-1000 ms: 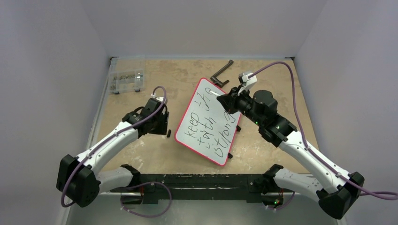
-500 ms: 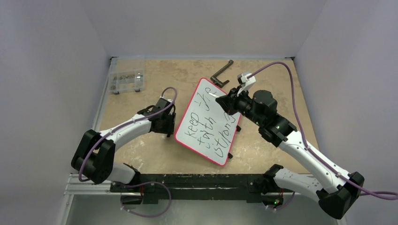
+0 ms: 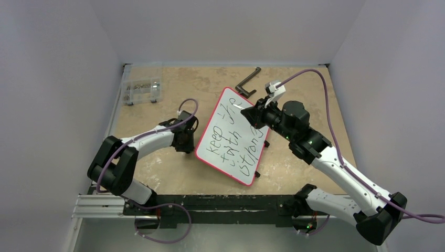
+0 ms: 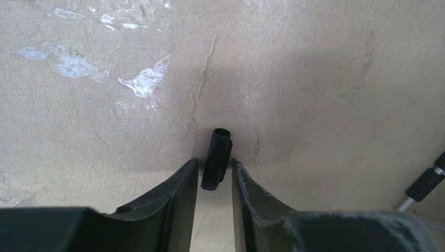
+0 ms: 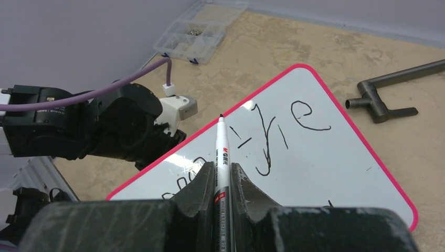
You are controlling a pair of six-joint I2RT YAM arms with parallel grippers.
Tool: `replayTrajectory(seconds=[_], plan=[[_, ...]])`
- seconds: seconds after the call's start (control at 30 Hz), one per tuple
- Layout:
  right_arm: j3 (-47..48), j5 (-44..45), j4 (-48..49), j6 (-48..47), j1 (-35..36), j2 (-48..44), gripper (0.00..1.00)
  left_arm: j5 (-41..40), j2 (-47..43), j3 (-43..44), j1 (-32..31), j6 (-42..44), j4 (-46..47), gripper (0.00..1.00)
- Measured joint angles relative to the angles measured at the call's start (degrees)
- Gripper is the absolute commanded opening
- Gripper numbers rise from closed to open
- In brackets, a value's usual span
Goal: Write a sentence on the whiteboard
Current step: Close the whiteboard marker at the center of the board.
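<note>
Top external view, left to right: a clear parts box [image 3: 140, 90] sits at upper left of the desk [image 3: 157, 170]. Just left of the whiteboard [image 3: 225, 100], the left gripper [image 3: 184, 148] points down at the desk, its jaws narrowly parted on either side of a small black cap [image 4: 216, 160] without clearly pinching it. The whiteboard lies mid-frame, tilted, bearing the sentence [image 3: 236, 139] in three black lines. At its upper edge the right gripper [image 5: 219, 167] is clamped on a white marker [image 5: 220, 144], tip over the board. A dark L-shaped tool [image 3: 249, 81] lies beyond.
</note>
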Motion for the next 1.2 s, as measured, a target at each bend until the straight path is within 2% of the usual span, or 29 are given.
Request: replayTrajectory(seconds=[0.13,0.2,0.47,0.63,0.8,0.9,1.2], plan=[[0.0,0.0,0.0,0.0,0.0,0.0,0.00,-0.7,0.7,0.3,0.0,-0.9,0.8,0.16],[0.0,0.0,0.0,0.0,0.0,0.0,0.00,-0.8,1.2,0.7,0.0,-0.9,1.1,0.01],[0.5,-0.2,0.0,-0.2,0.0,0.7,0.00,-0.8,0.0,0.5,0.0,-1.0,2.4,0.00],[2.0,-2.4,-0.2,-0.5,0.0,1.5,0.00,-1.0,-9.5,1.1,0.0,0.5,-3.3,0.00],[3.7,-6.9,-0.1,-0.6,0.0,2.0,0.00,-1.2,-19.8,6.7,0.0,6.0,-10.0,0.00],[5.0,-9.6,-0.2,-0.9,0.0,2.6,0.00,2.0,-24.9,9.3,0.0,9.6,-11.8,0.00],[6.1,-20.4,0.4,-1.1,0.0,2.7,0.00,2.6,-32.9,16.1,0.0,22.9,-20.3,0.00]])
